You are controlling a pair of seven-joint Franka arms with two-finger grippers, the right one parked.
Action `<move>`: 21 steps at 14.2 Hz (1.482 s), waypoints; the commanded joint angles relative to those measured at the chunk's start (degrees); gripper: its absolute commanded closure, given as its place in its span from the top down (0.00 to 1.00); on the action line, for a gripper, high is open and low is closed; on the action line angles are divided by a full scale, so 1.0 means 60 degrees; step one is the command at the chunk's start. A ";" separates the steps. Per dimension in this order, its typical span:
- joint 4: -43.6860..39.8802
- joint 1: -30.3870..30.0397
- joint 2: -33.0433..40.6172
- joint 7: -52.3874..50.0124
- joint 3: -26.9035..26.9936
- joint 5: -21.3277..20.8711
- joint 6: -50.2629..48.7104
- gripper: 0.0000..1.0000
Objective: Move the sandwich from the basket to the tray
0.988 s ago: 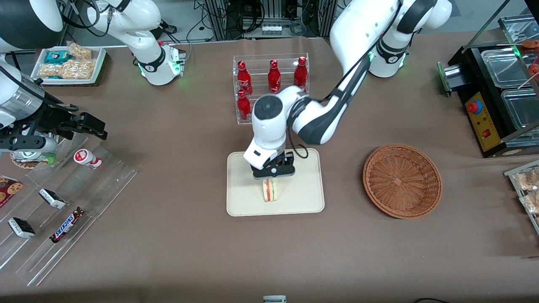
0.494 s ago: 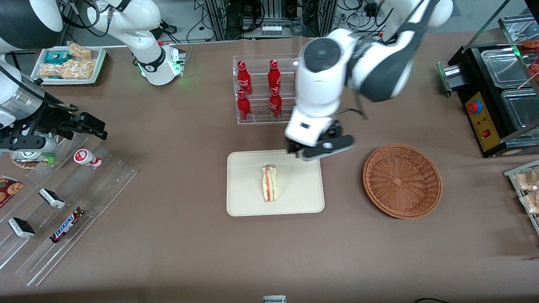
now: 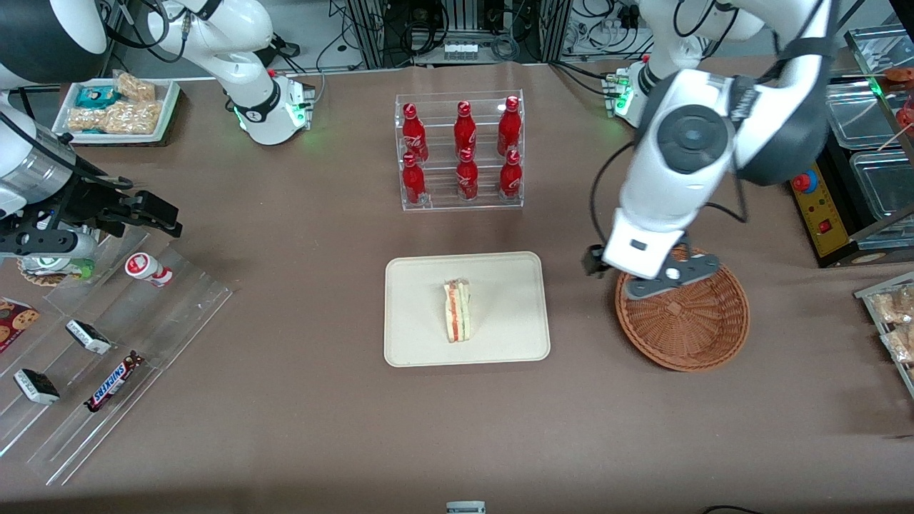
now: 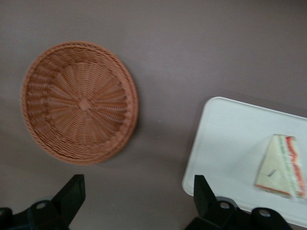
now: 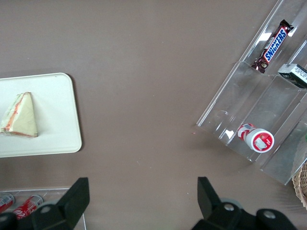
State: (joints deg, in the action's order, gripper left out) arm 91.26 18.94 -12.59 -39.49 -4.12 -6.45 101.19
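Standing on its edge on the tray, near its middle: the sandwich, well apart from the basket. Hanging empty above the basket's rim nearest the tray: the gripper, fingers spread wide. Looking done, so little left to spoil; only a low sweep risking clipping the basket rim. Bare table between tray and basket, giving open room.
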 commanded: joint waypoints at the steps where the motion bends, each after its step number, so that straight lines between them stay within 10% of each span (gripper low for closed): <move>1: 0.0874 -0.0986 0.0984 0.1435 -0.0105 0.0313 -0.0353 1.00; 12: 0.0421 -0.2571 0.2641 0.6111 0.0597 0.1133 -0.2494 1.00; 21: 0.0464 -0.2542 0.2524 0.6201 0.0583 0.1207 -0.2187 1.00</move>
